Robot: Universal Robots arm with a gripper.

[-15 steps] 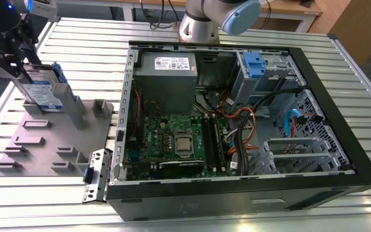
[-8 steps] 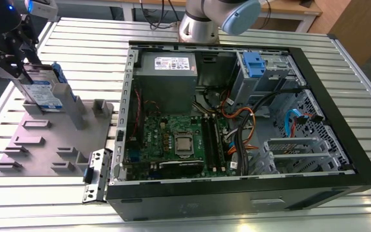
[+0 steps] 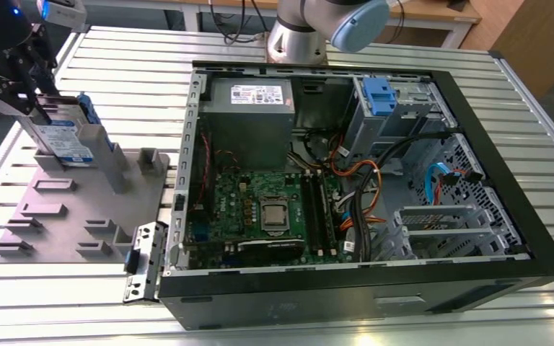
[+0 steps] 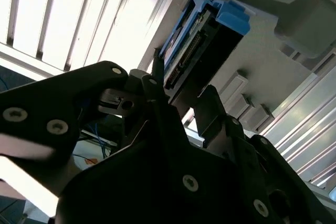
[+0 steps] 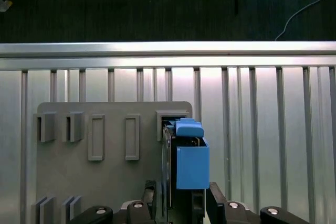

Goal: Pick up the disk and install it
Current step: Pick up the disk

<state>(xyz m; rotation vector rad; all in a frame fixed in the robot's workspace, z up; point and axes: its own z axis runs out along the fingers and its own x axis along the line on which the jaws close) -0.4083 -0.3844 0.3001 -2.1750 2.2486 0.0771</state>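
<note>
Your claw hangs at the exterior view's left, straddling the top of the disk; you cannot tell whether it is clamped on it or merely close; the disk stands upright on edge in the grey holder on the slatted surface, well apart from the open computer case.

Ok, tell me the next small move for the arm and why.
Probably a short, straight lift. The end effector sits over the disk, which stands upright on edge in a slot of the grey holder, away from the open computer case. Pulling sideways would likely jam it against the slot, so up comes first, provided the grip is firm.
</note>
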